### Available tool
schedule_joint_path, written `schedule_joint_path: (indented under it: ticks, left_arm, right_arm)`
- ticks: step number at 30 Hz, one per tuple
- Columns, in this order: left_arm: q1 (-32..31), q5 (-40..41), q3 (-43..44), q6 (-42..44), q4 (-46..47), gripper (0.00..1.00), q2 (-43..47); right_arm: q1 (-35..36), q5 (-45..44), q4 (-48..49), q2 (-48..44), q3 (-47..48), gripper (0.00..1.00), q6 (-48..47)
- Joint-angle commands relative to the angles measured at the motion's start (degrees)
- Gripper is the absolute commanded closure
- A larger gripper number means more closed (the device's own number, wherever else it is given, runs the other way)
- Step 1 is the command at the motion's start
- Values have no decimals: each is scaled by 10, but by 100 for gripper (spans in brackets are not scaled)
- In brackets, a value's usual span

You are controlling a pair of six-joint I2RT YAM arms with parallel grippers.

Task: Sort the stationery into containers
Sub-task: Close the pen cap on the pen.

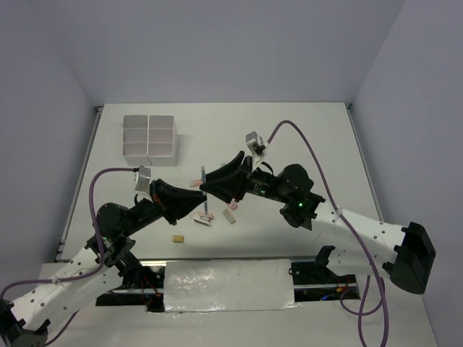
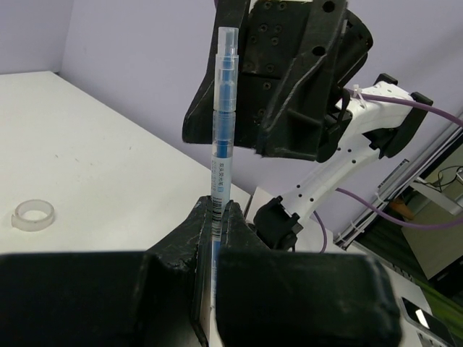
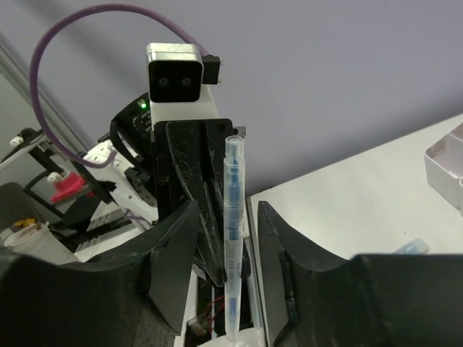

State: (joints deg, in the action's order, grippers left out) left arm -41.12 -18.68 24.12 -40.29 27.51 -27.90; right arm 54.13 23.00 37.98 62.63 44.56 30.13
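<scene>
A slim blue pen (image 1: 205, 185) with a clear barrel stands upright above the table's middle, between the two grippers. My left gripper (image 2: 215, 210) is shut on the lower part of the pen (image 2: 223, 123). My right gripper (image 3: 228, 208) faces it with its fingers open on either side of the pen (image 3: 234, 238), a gap showing on both sides. The white six-compartment box (image 1: 149, 139) sits at the far left. A clear tape ring (image 2: 33, 215) lies on the table.
Under the grippers lie a tan block (image 1: 178, 237), a stapler-like piece (image 1: 203, 221), a small eraser (image 1: 230, 215) and a pink item (image 1: 194, 181). A blue item (image 3: 409, 248) lies near the box corner (image 3: 448, 163). Both arms crowd the middle.
</scene>
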Motion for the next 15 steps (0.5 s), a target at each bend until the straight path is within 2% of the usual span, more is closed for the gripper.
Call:
schedule_joint_path:
  ticks: [1,2,5,7,8,10,12,13,15]
  left_arm:
    - [-1,-14,22,11,41,100,3]
    - [-1,-12,23,13,40,100,4]
    - [-1,-9,28,14,33,100,6]
    - [-1,-8,29,14,33,100,6]
    - [-1,-7,30,14,33,99,5]
    - [-1,-7,31,13,34,94,3]
    - [-1,-10,35,13,33,82,-7]
    - [-1,-11,37,14,31,70,-12]
    - [-1,-19,41,14,30,59,-27]
  right_arm:
    - [5,1,3,12,14,56,-10]
    - [6,2,4,13,16,57,-10]
    - [9,1,1,13,19,72,-15]
    - [9,-2,-4,14,22,77,-18]
    - [11,-2,-8,14,26,86,-21]
    - [12,-6,-15,14,28,97,-23]
    - [13,-6,-16,14,33,100,-22]
    - [14,-5,-14,13,33,100,-23]
    - [17,-7,-11,9,31,100,-24]
